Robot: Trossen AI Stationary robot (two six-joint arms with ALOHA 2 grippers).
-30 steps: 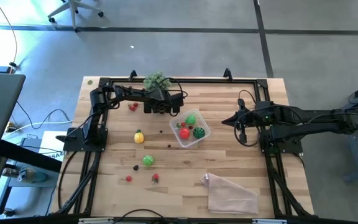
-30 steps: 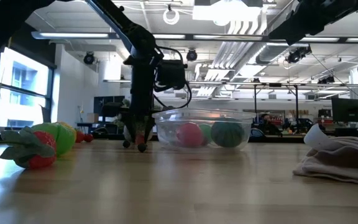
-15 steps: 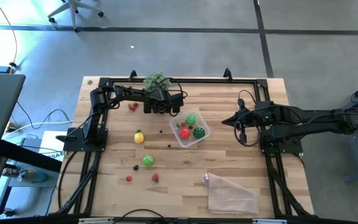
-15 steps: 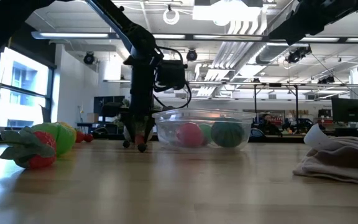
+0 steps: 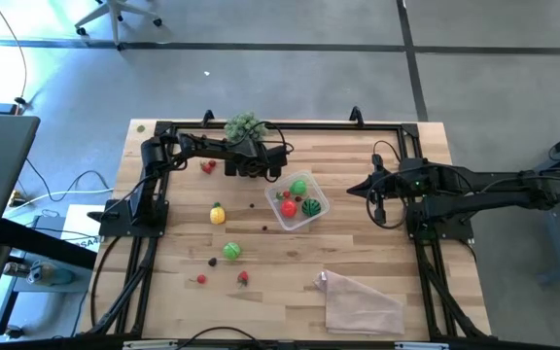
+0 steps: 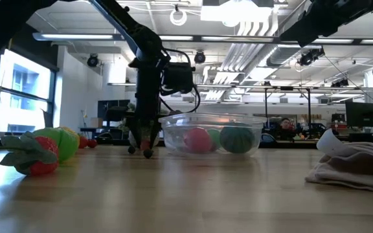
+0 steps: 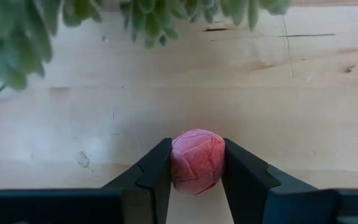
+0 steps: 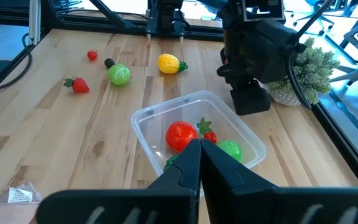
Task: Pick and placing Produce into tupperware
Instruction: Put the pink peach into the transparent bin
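Observation:
My left gripper (image 7: 197,186) stands at the far side of the table, just left of the tupperware and in front of the leafy clump, shut on a small pinkish-red ball fruit (image 7: 197,162). In the high view its body (image 5: 261,170) covers the fruit. The tupperware (image 5: 300,200), a clear tub, rests on the table's middle and holds a red tomato (image 8: 179,135), a green fruit (image 8: 230,149) and a striped melon ball (image 5: 311,206). My right gripper (image 8: 199,155) is shut and touches nothing, hovering right of the tub (image 8: 166,115). My left gripper pinches the pinkish-red ball (image 7: 197,163) between its two fingers (image 7: 157,171), one on each side of its middle. The fingers come from above, pointing down (image 6: 146,145). The ball sits low at the table top; whether it is lifted clear, I cannot tell.
Loose produce lies left of and nearer than the tub: a yellow pineapple (image 5: 218,214), a green apple (image 5: 231,251), a strawberry (image 5: 244,278), small red and dark berries (image 5: 202,280). A leafy clump (image 5: 244,126) stands at the far edge. A folded pinkish-beige cloth (image 5: 360,301) lies near right.

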